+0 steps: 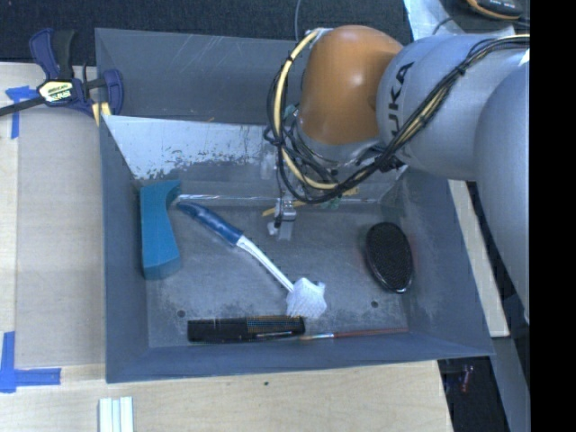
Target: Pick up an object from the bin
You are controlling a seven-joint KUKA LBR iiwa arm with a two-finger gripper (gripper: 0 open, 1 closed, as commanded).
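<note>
1. Camera view: approach step in hand, nothing lifted yet. Poised low over the back middle of the bin [121, 331]: claw [283, 219], open or closed impossible to tell.
2. Nearest to it: brush [256, 257], lying slantwise just left of and in front of the claw, white head toward the front wall.
3. Likely called for next: shifting over the handle, squaring across it, descending.
4. Well apart: blue block [157, 232] left, black oval [389, 256] right.
</note>
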